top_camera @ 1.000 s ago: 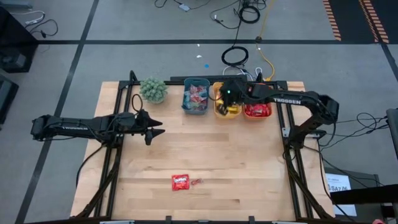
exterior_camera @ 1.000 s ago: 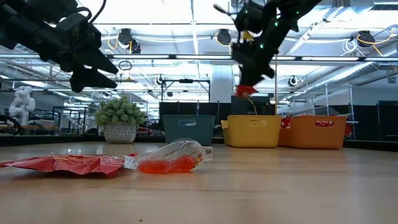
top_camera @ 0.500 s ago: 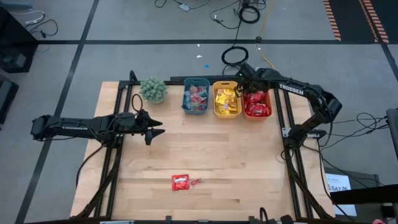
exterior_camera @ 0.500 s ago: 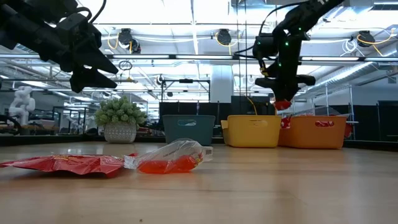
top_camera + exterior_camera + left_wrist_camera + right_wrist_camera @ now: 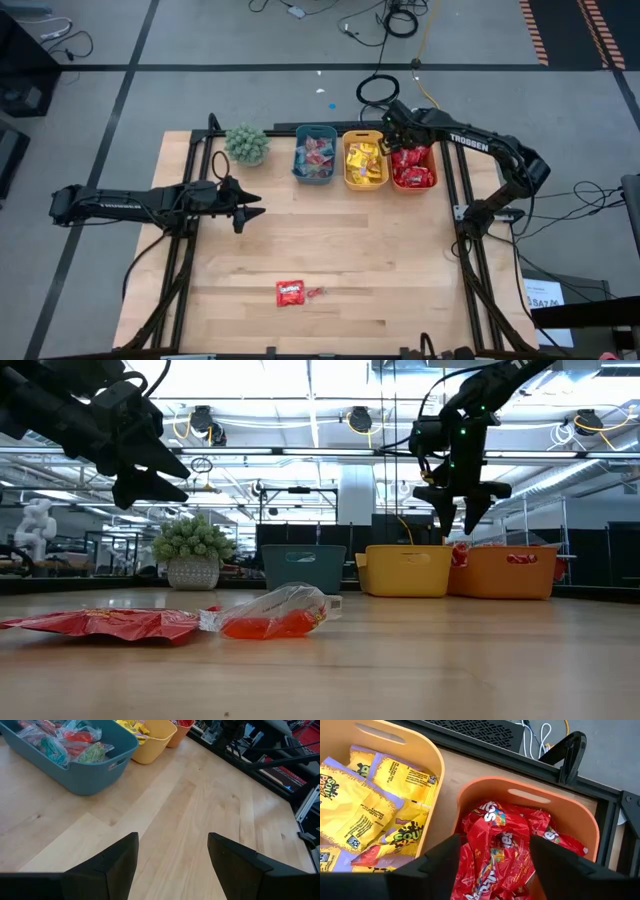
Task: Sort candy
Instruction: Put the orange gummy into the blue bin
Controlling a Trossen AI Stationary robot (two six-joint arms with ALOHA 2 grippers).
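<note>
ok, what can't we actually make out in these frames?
- Small red piece beside the red packet: too small in the high view; its wrapper blurs it in the low view.
- Teal bin contents: wall hides them in the low view.
- Yellow bin: cut off by the right wrist view's edge.

Green spiky plant (image 5: pixel 247 145), teal bin (image 5: pixel 315 156), yellow bin (image 5: pixel 365 164), orange bin (image 5: pixel 413 169)

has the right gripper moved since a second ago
Yes. The right gripper has swung from above the yellow bin to above the orange bin, fingers now open.
</note>
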